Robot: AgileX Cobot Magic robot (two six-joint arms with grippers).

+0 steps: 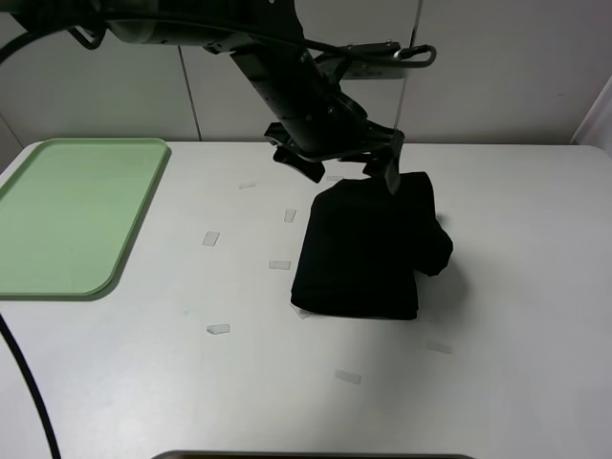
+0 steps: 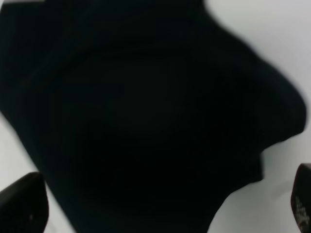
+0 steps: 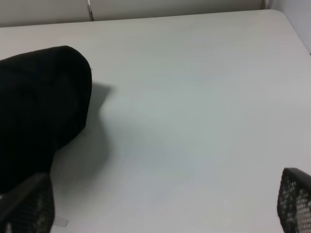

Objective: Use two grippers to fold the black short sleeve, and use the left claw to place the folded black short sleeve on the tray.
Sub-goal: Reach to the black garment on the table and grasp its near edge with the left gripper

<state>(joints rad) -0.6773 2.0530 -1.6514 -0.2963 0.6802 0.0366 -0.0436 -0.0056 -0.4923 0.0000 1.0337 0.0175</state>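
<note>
The black short sleeve (image 1: pixel 368 249) lies folded into a thick bundle right of the table's middle. My left gripper (image 1: pixel 351 172) reaches across from the upper left and hovers open over the bundle's far edge, its jaws spread wide. In the left wrist view the black cloth (image 2: pixel 146 116) fills the frame, with the open gripper (image 2: pixel 163 206) high above it and nothing held. My right gripper (image 3: pixel 160 204) is open and empty over bare table, to one side of the bundle (image 3: pixel 39 107); it is out of the exterior view. The green tray (image 1: pixel 67 215) lies empty at the far left.
Several small clear tape pieces (image 1: pixel 210 238) are stuck to the white table (image 1: pixel 507 363) around the bundle. A grey wall runs behind the table. A black cable (image 1: pixel 24 382) hangs at the left front edge.
</note>
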